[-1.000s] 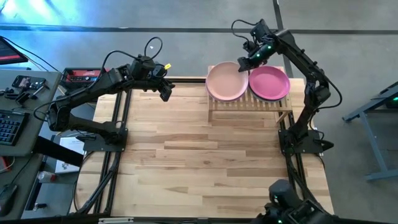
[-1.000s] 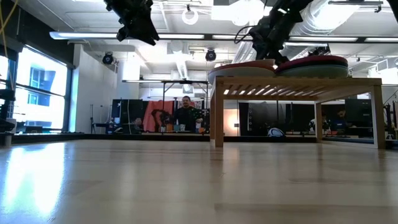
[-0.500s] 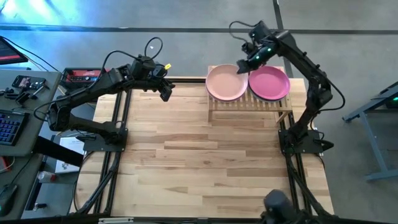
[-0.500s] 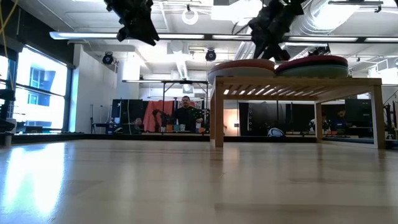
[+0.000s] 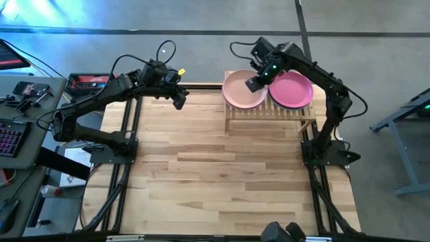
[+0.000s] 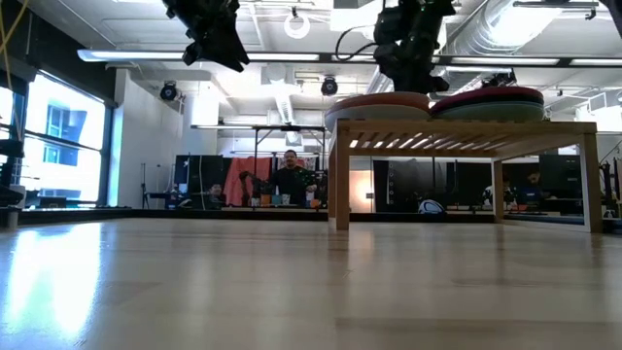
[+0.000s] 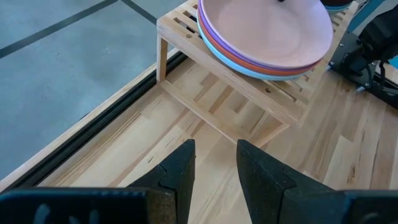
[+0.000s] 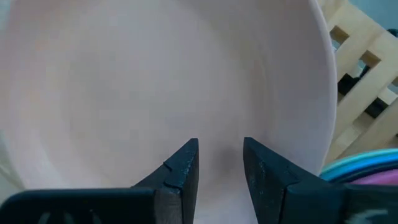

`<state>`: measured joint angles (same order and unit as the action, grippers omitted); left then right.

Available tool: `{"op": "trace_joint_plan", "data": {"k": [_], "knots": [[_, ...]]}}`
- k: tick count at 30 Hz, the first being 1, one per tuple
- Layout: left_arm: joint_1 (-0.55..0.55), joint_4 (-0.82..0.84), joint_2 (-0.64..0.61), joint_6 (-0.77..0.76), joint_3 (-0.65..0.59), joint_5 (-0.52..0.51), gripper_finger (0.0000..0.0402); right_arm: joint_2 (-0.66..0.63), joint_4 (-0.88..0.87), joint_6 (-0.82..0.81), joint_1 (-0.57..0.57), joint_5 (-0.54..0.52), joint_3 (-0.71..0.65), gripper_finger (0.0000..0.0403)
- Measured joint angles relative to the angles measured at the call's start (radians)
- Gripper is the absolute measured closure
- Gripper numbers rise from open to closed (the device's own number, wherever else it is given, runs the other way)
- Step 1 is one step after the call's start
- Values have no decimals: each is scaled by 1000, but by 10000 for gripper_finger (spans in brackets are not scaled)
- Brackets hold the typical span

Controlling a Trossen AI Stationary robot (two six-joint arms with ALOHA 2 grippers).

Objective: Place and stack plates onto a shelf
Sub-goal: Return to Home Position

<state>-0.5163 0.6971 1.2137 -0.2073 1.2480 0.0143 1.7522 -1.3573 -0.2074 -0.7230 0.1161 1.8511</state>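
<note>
Two plate stacks sit on the bamboo shelf [image 5: 272, 113] at the table's far edge. The left stack has the peach plate [image 5: 240, 91] on top; in the left wrist view the peach plate [image 7: 267, 25] lies over purple, orange-red and light blue rims. The magenta plate [image 5: 292, 89] tops the right stack. My right gripper [image 5: 252, 83] hovers open over the right part of the peach plate [image 8: 155, 81], fingers pointing down. My left gripper [image 5: 179, 101] waits open in the air, left of the shelf [image 7: 249, 93].
The shelf [image 6: 466, 131] stands on short legs on the pale wooden tabletop [image 5: 215, 175], which lies bare in front of it. Black frame rails run along the table's left and right sides. A person sits in the room beyond the table [image 6: 289, 175].
My right gripper has moved from the far rim between the two stacks toward the table's left and near edge, and now stands over the peach plate. The plates and the left arm have kept still.
</note>
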Motion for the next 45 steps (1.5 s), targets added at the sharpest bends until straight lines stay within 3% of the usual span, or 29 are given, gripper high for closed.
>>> {"op": "trace_joint_plan", "data": {"k": [20, 30, 35, 45], "knots": [[0, 1, 0, 1, 0, 0, 293, 36, -2, -45, 11, 12, 0, 300], [0, 3, -8, 4, 0, 31, 293, -17, 4, -55, 11, 27, -1, 300], [36, -6, -52, 27, -13, 110, 293, -69, 27, -55, 31, 61, -1, 300], [179, -96, -261, -18, -179, 111, 293, -166, 221, -94, 172, 40, 0, 300]]}}
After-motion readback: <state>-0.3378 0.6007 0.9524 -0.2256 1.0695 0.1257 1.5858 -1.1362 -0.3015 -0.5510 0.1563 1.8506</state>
